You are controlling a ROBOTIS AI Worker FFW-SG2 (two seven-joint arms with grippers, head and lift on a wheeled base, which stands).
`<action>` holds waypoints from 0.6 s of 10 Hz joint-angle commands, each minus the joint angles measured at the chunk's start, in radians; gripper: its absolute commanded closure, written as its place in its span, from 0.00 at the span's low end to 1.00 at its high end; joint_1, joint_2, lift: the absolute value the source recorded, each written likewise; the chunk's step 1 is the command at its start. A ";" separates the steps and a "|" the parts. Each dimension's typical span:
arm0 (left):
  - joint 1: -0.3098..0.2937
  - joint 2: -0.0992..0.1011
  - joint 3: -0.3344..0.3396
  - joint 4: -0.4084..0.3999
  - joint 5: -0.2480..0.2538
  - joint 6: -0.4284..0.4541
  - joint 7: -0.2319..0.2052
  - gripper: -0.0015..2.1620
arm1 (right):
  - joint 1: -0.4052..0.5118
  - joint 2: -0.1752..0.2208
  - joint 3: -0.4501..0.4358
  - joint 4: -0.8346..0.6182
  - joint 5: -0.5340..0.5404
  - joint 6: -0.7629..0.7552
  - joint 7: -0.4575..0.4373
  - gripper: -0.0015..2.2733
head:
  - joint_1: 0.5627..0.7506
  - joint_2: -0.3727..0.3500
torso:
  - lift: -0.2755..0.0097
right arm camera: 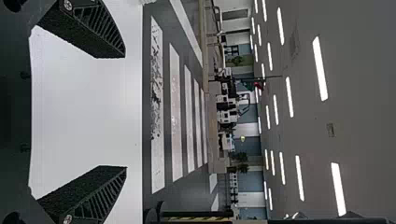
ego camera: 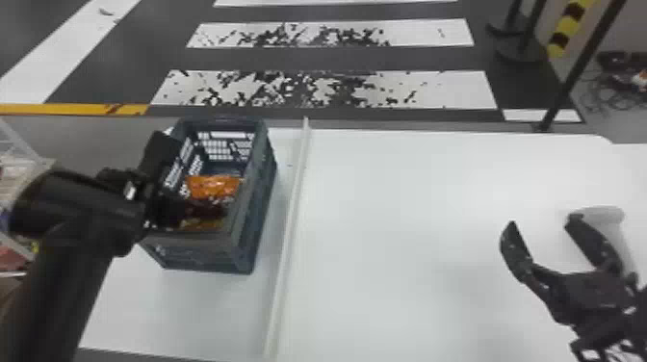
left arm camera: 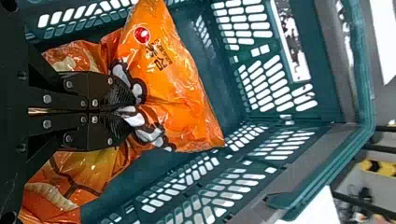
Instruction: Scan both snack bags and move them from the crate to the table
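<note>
My left gripper (ego camera: pixel 166 207) reaches over the left side of the dark blue-green crate (ego camera: pixel 233 245). Inside lies an orange snack bag (ego camera: pixel 212 185), beside a darker orange-brown one (ego camera: pixel 204 224) close to the gripper. In the left wrist view, my left gripper (left arm camera: pixel 133 111) is shut on the gathered part of the orange bag (left arm camera: pixel 175 79); the other snack bag (left arm camera: pixel 74 179) lies partly hidden beneath the fingers. At the right of the table, my right gripper (ego camera: pixel 543 220) stands open and holds nothing; the right wrist view shows my right gripper (right arm camera: pixel 124 111) with its fingers wide apart.
A pale grey object (ego camera: pixel 601 216) with a rounded head stands just behind the right gripper. A raised white strip (ego camera: pixel 289 231) runs front to back across the white table (ego camera: pixel 409 240), right of the crate. Dark posts rise beyond the table's far right.
</note>
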 commanded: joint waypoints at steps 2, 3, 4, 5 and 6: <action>0.030 0.000 0.120 -0.059 0.111 -0.016 -0.005 0.99 | 0.000 0.000 0.000 0.000 0.000 0.000 0.000 0.03 | 0.70 0.66 | 0.66; 0.035 0.002 0.154 -0.065 0.163 -0.025 -0.011 0.99 | 0.000 0.000 0.000 0.000 0.000 0.003 0.000 0.03 | 0.70 0.67 | 0.66; 0.036 0.002 0.181 -0.073 0.203 -0.031 -0.017 0.99 | 0.000 0.000 0.000 0.000 -0.002 0.009 0.000 0.03 | 0.70 0.67 | 0.66; 0.036 0.002 0.206 -0.073 0.237 -0.052 -0.022 0.99 | 0.000 0.002 0.000 0.000 -0.002 0.006 0.000 0.03 | 0.70 0.67 | 0.66; 0.045 0.000 0.232 -0.071 0.269 -0.080 -0.023 0.99 | 0.000 0.002 0.000 0.000 -0.002 0.009 0.000 0.03 | 0.70 0.67 | 0.66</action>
